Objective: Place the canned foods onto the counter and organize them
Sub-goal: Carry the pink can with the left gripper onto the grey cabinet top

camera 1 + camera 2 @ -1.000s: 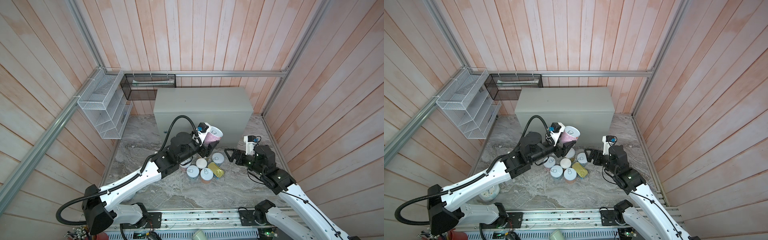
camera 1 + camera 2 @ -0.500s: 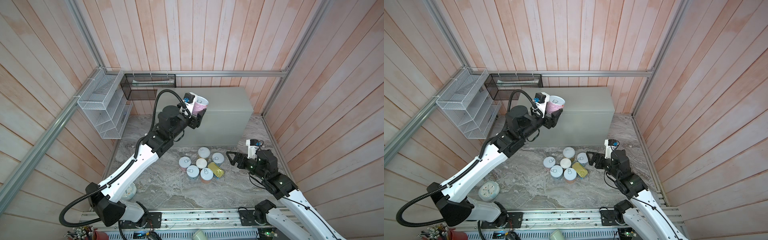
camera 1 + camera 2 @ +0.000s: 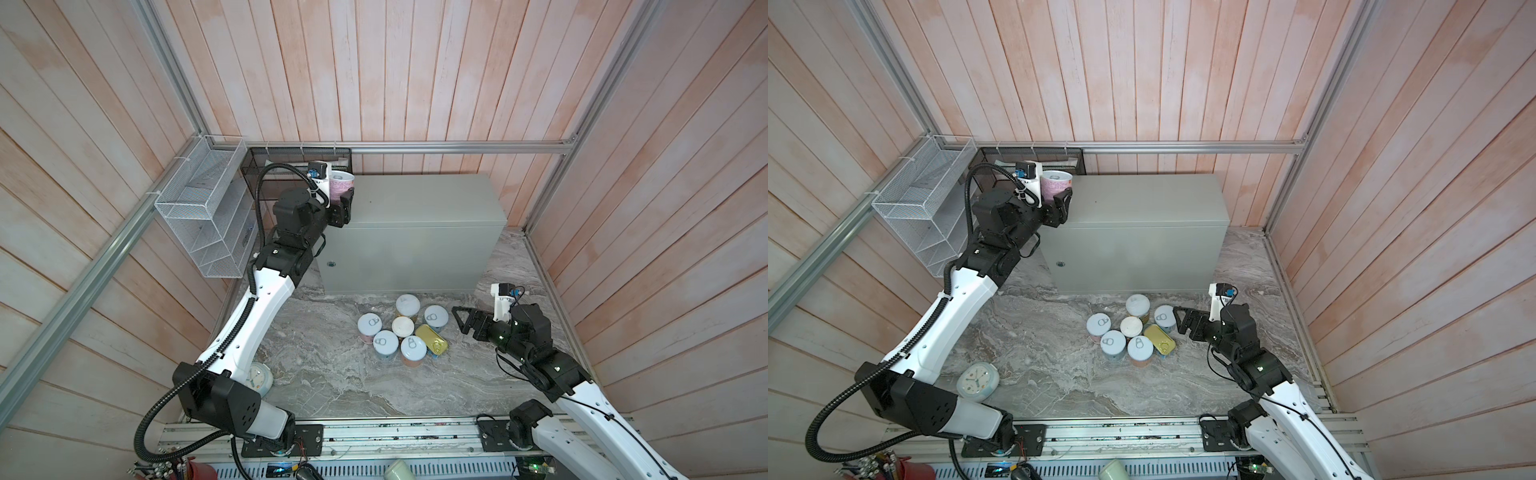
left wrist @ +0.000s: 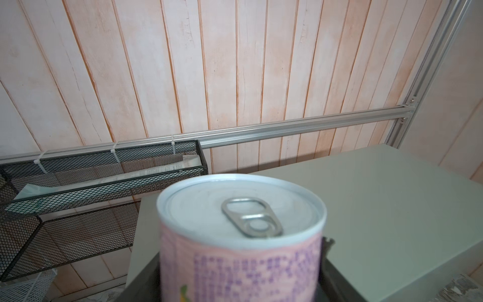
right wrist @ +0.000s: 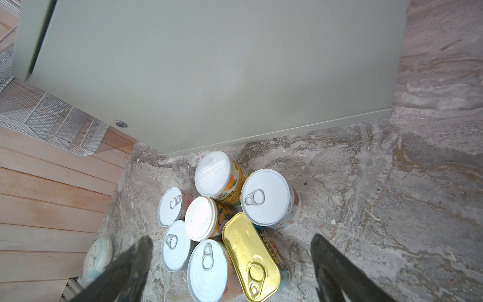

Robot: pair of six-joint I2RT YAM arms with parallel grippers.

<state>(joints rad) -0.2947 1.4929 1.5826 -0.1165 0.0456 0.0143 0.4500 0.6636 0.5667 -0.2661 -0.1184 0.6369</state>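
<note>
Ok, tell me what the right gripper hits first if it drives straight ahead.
Likely the gold tin, lying nearest ahead of the open right gripper; the silver-lidded can beside it is nearly as close, and depth is unclear.

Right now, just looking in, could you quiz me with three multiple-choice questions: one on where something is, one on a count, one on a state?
1. Where is the pink can in the left gripper?
A) held up at the left end of the counter
B) in the white wire rack
C) down on the marble

2. How many cans stand on the marble surface?
A) five
B) seven
C) nine

3. How is the right gripper?
A) shut on the gold tin
B) open and empty
C) shut on a clock

Answers:
1 A: both top views show it up at the counter's left end.
2 B: four pull-tab cans, two white-lidded ones and one gold tin.
3 B: its wrist view shows the fingers spread apart, gripping nothing.
</note>
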